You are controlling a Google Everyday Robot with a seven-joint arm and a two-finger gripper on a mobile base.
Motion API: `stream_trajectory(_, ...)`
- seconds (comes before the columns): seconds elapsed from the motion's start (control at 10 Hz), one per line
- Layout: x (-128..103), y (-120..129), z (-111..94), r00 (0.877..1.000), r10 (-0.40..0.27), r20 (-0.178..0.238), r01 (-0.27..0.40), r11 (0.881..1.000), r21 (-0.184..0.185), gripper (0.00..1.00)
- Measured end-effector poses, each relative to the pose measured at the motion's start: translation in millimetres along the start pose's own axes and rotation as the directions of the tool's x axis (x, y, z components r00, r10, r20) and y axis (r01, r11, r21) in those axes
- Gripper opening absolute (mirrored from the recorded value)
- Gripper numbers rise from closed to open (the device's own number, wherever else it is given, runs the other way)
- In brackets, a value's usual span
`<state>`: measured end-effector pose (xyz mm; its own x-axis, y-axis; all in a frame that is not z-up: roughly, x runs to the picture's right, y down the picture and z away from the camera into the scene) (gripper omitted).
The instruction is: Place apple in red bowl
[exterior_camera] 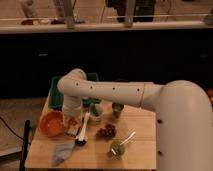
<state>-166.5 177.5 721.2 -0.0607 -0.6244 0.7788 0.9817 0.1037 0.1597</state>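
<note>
The red bowl (50,124) is wide, shallow and orange-red, and sits at the left of the wooden table (140,145). My white arm reaches in from the right, bends at an elbow and points down. The gripper (73,127) hangs at the bowl's right rim, well above the table. A small orange-red patch (68,121) at the gripper, against the rim, looks like the apple. I cannot tell whether it is held or resting.
A dark cluster of grapes (106,131) lies mid-table, with a small metal cup (118,109) behind it. A small pale bowl (95,115), a white utensil (83,131), a green item (117,148), a grey cloth (62,153) and a green tray (56,95) stand nearby.
</note>
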Motion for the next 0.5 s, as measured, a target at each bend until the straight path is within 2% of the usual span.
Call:
stream_trajectory(0.2, 1, -2, 3, 1.000, -0.012, 0.006, 0.012, 1.000, 0.007, 0.01)
stream_trajectory(0.5, 16, -10, 10, 0.998, -0.051, 0.037, 0.050, 0.998, 0.027, 0.01)
